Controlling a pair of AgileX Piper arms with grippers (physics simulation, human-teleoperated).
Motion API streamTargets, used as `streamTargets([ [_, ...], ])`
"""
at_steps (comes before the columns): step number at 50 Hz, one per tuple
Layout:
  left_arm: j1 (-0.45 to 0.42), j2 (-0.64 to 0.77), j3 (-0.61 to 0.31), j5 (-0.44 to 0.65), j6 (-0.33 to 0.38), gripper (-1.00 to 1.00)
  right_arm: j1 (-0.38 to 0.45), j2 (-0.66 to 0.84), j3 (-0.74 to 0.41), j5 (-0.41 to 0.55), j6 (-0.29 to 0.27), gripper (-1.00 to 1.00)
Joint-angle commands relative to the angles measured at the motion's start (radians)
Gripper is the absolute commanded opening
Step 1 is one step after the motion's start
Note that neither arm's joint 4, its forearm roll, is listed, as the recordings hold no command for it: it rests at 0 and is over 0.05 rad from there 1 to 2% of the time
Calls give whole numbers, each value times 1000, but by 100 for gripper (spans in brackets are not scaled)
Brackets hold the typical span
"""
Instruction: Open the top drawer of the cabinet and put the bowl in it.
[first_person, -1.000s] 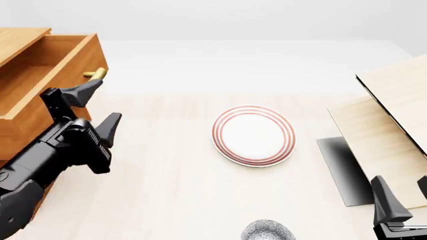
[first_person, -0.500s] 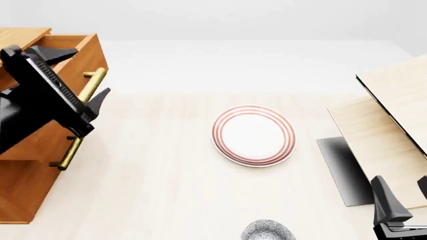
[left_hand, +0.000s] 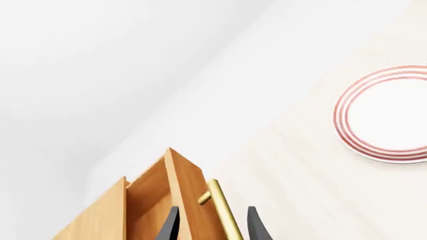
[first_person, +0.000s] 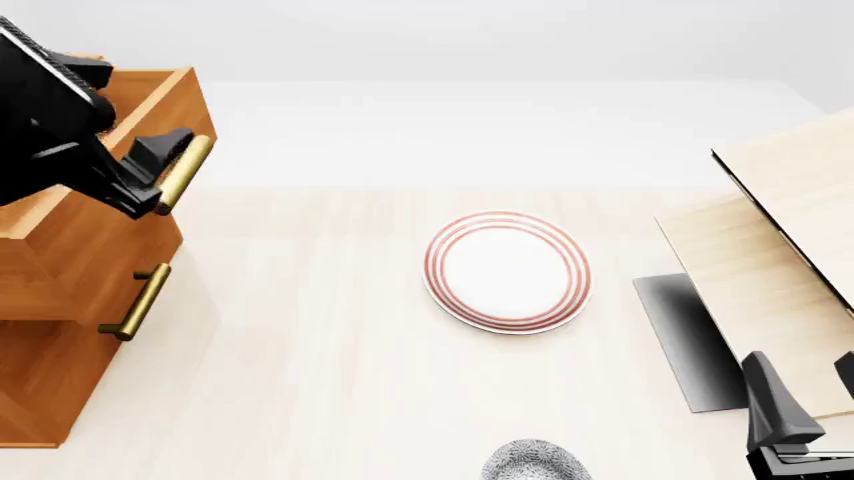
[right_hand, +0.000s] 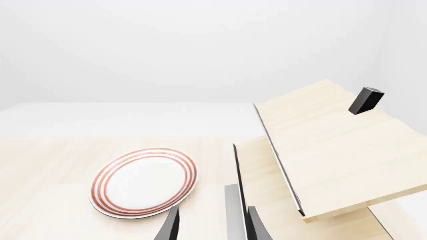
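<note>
Now the bowl (first_person: 535, 460) sits at the frame's bottom centre, nearest the open, empty right hand (first_person: 810, 405); left hand (first_person: 134, 160) straddles the top drawer (first_person: 120, 130) handle, grip unclear.

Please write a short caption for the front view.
Left gripper at the open top drawer's brass handle.
</note>
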Motion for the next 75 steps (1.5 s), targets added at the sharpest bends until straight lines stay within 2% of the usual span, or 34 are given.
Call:
streamTargets([
  [1,44,11,-59,85,-87,100,0,0,1,0,0,100],
  [2,43,40,-81,106,-123,100,0,-1,1,0,0,100],
  [14,91,63,-147,162,-199,100,0,0,1,0,0,100],
  [19,69,109,-224,195,-285,100,0,-1,1,0,0,100],
  [22,100,97,-233,211,-271,100,0,0,1,0,0,100],
  [32,132,144,-324,292,-349,100,0,-1,1,0,0,100],
  [34,93,181,-360,304,-395,100,0,0,1,0,0,100],
  [39,99,201,-369,323,-411,100,0,-1,1,0,0,100],
  [40,78,213,-383,324,-436,100,0,0,1,0,0,100],
  [41,99,219,-381,343,-444,100,0,0,1,0,0,100],
  [45,92,229,-400,357,-472,100,0,0,1,0,0,100],
  [47,72,262,-418,370,-508,100,0,-1,1,0,0,100],
  [49,101,247,-411,375,-488,100,0,0,1,0,0,100],
  [50,109,252,-411,383,-501,100,0,-1,1,0,0,100],
  [51,104,257,-416,384,-517,100,0,-1,1,0,0,100],
  [59,122,266,-428,401,-506,100,0,0,1,0,1,100],
  [60,115,273,-438,408,-532,100,0,0,1,0,0,100],
  [68,152,283,-452,437,-557,100,0,0,1,0,0,100],
  [75,145,321,-483,462,-595,100,0,0,1,0,0,100],
])
